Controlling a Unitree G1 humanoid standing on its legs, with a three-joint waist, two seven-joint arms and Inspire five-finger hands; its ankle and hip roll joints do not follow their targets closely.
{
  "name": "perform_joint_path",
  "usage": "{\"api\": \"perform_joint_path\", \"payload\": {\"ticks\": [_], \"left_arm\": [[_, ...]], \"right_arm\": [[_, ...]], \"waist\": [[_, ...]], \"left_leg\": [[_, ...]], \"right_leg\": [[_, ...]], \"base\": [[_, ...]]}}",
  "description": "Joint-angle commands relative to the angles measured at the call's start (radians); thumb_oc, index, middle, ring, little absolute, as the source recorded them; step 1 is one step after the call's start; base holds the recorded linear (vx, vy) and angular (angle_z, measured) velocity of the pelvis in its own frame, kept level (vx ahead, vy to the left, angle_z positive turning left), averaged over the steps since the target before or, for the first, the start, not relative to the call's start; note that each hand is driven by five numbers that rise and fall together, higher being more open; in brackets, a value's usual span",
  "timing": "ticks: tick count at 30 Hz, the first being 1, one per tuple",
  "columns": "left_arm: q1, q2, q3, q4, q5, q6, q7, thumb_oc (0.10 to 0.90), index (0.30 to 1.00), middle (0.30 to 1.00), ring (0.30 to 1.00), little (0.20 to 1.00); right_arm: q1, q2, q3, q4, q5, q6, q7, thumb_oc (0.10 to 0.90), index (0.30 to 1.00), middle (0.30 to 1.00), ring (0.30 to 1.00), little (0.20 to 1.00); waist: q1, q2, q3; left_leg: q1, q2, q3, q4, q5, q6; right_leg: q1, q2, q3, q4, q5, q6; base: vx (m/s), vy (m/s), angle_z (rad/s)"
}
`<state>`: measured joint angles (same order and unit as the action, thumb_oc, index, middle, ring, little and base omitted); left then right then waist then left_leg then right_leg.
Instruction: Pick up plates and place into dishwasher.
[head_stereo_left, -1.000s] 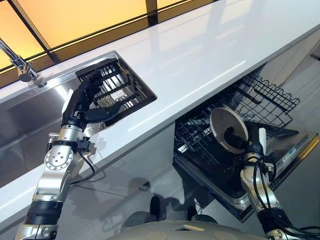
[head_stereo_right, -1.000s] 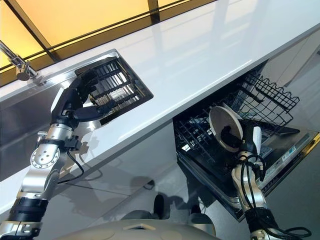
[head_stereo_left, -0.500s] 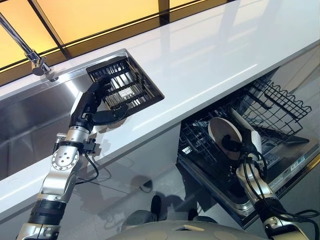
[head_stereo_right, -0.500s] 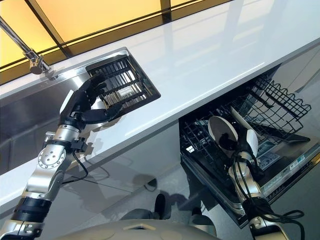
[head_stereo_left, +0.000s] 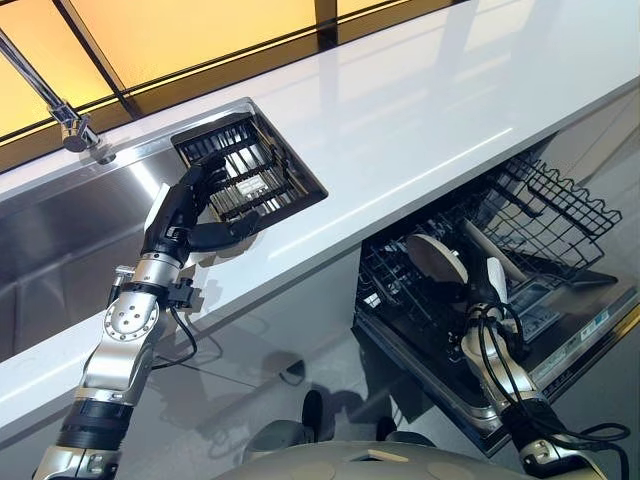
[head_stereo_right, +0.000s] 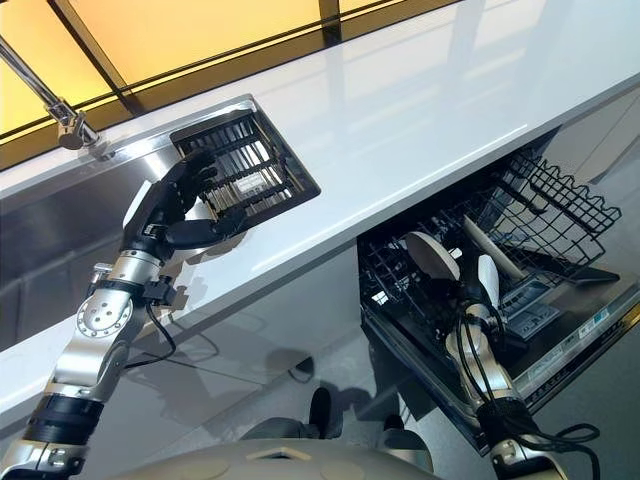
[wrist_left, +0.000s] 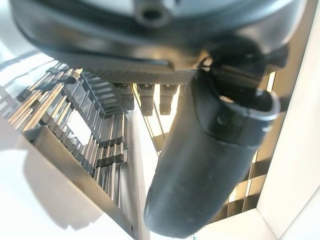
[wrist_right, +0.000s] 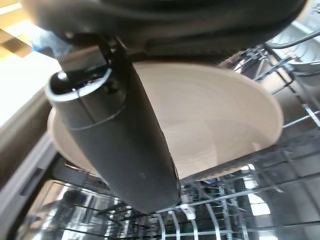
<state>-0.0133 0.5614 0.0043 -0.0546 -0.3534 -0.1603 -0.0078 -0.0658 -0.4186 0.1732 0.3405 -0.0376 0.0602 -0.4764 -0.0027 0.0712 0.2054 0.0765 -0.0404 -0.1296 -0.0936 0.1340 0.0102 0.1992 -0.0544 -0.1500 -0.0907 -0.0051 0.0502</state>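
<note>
A beige plate (head_stereo_left: 430, 257) is low inside the black lower rack (head_stereo_left: 545, 200) of the open dishwasher, tilted with its face upward. My right hand (head_stereo_left: 474, 296) is opening at its near rim, the thumb (wrist_right: 120, 140) lying across the plate's face (wrist_right: 220, 120) with rack wires just past it. My left hand (head_stereo_left: 183, 214) hovers open at the near corner of the slatted dish rack (head_stereo_left: 255, 172) set in the sink, its thumb (wrist_left: 210, 160) stretched out over the slats and holding nothing.
The white countertop (head_stereo_left: 420, 100) runs diagonally above the dishwasher. The steel sink (head_stereo_left: 60, 240) and faucet (head_stereo_left: 62, 112) lie at the left. A pale dish (head_stereo_left: 487, 246) stands in the dishwasher rack behind the plate. The dishwasher door (head_stereo_left: 570, 325) juts out at the lower right.
My right hand has lowered the plate deeper into the dishwasher rack and tipped it more upright. The left hand has stayed by the sink rack; the camera shifted a little early on.
</note>
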Motion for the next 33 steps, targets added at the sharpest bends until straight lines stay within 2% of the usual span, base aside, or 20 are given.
{"api": "perform_joint_path", "payload": {"ticks": [1,7,15,17,18,19,20,23,26,29,33], "left_arm": [[-0.111,0.014,0.043,-0.019,-0.021,-0.111,0.014,0.8,0.9,0.9,0.9,0.9],[-0.106,0.018,0.052,-0.024,-0.013,-0.111,0.02,0.8,0.9,0.9,0.9,0.9],[-0.084,0.028,0.095,-0.028,-0.011,-0.121,0.022,0.8,0.9,0.9,0.9,0.9],[-0.076,0.03,0.11,-0.028,-0.013,-0.123,0.018,0.8,0.9,0.9,0.9,0.9],[-0.069,0.028,0.12,-0.028,-0.011,-0.126,0.017,0.8,0.9,0.9,0.9,0.9],[-0.062,0.025,0.129,-0.026,-0.007,-0.13,0.015,0.8,0.9,0.9,0.9,0.9],[-0.058,0.025,0.132,-0.022,-0.008,-0.134,0.015,0.8,0.9,0.9,0.9,0.9],[-0.052,0.037,0.14,-0.004,-0.018,-0.146,0.024,0.8,0.9,0.9,0.9,0.9],[-0.055,0.042,0.14,0.001,-0.024,-0.14,0.032,0.8,0.9,0.9,0.9,0.9],[-0.061,0.048,0.138,0.002,-0.03,-0.133,0.036,0.8,0.9,0.9,0.9,0.9],[-0.078,0.053,0.127,-0.005,-0.024,-0.117,0.049,0.8,0.9,0.9,0.9,0.9]], "right_arm": [[-0.057,-0.033,-0.036,-0.179,-0.063,-0.136,-0.045,0.8,0.9,0.9,0.9,0.9],[-0.047,-0.038,-0.087,-0.272,-0.005,-0.183,-0.054,0.8,0.9,0.9,0.9,0.9],[0.02,-0.014,-0.176,-0.381,0.155,-0.274,0.055,0.8,0.9,0.9,0.9,0.9],[0.038,-0.006,-0.197,-0.398,0.247,-0.294,0.129,0.8,0.9,0.9,0.9,0.9],[0.053,0.012,-0.21,-0.412,0.333,-0.305,0.175,0.8,0.9,0.9,0.9,0.9],[0.071,0.04,-0.229,-0.415,0.409,-0.34,0.196,0.8,0.9,0.9,0.9,0.9],[0.08,0.048,-0.237,-0.413,0.427,-0.356,0.201,0.8,0.9,0.9,0.9,0.9],[0.105,0.082,-0.28,-0.382,0.469,-0.44,0.106,0.8,0.9,0.9,0.9,0.9],[0.113,0.11,-0.304,-0.335,0.487,-0.47,0.046,0.8,0.9,0.9,0.9,0.9],[0.115,0.127,-0.316,-0.285,0.494,-0.467,0.014,0.8,0.9,0.9,0.9,0.9],[0.106,0.118,-0.309,-0.228,0.47,-0.422,-0.007,0.8,0.9,0.9,0.9,0.9]], "waist": [[-0.002,-0.013,-0.02],[-0.014,-0.017,-0.021],[-0.045,-0.022,-0.025],[-0.053,-0.023,-0.025],[-0.06,-0.024,-0.024],[-0.066,-0.026,-0.023],[-0.069,-0.026,-0.023],[-0.086,-0.024,-0.024],[-0.094,-0.019,-0.025],[-0.095,-0.015,-0.022],[-0.089,-0.01,-0.016]], "left_leg": [[0.095,-0.043,0.089,0.006,-0.16,0.038],[0.101,-0.041,0.104,0.006,-0.166,0.042],[0.103,-0.041,0.133,0.006,-0.171,0.045],[0.103,-0.04,0.143,0.006,-0.172,0.046],[0.104,-0.039,0.152,0.006,-0.173,0.047],[0.105,-0.038,0.158,0.006,-0.174,0.048],[0.105,-0.038,0.162,0.006,-0.175,0.048],[0.107,-0.035,0.181,0.006,-0.179,0.049],[0.108,-0.035,0.188,0.006,-0.181,0.051],[0.109,-0.034,0.191,0.006,-0.181,0.051],[0.108,-0.032,0.182,0.006,-0.177,0.049]], "right_leg": [[-0.063,0.053,0.013,0.11,-0.053,-0.004],[-0.064,0.055,0.026,0.114,-0.053,0.0],[-0.073,0.056,0.045,0.113,-0.048,0.01],[-0.077,0.056,0.05,0.115,-0.046,0.012],[-0.081,0.056,0.053,0.119,-0.047,0.013],[-0.085,0.057,0.058,0.123,-0.047,0.013],[-0.086,0.057,0.06,0.125,-0.047,0.015],[-0.094,0.059,0.069,0.13,-0.048,0.019],[-0.097,0.061,0.074,0.133,-0.05,0.02],[-0.097,0.063,0.074,0.136,-0.052,0.019],[-0.099,0.064,0.068,0.146,-0.059,0.014]], "base": [[-0.02,0.012,-0.03],[-0.02,0.006,-0.04],[-0.03,0.004,-0.11],[-0.03,-0.003,-0.09],[-0.03,-0.013,-0.15],[-0.03,-0.014,-0.16],[-0.02,-0.016,-0.17],[-0.01,-0.01,-0.15],[0.01,-0.011,-0.2],[0.02,-0.029,-0.09],[0.03,-0.055,-0.03]]}}
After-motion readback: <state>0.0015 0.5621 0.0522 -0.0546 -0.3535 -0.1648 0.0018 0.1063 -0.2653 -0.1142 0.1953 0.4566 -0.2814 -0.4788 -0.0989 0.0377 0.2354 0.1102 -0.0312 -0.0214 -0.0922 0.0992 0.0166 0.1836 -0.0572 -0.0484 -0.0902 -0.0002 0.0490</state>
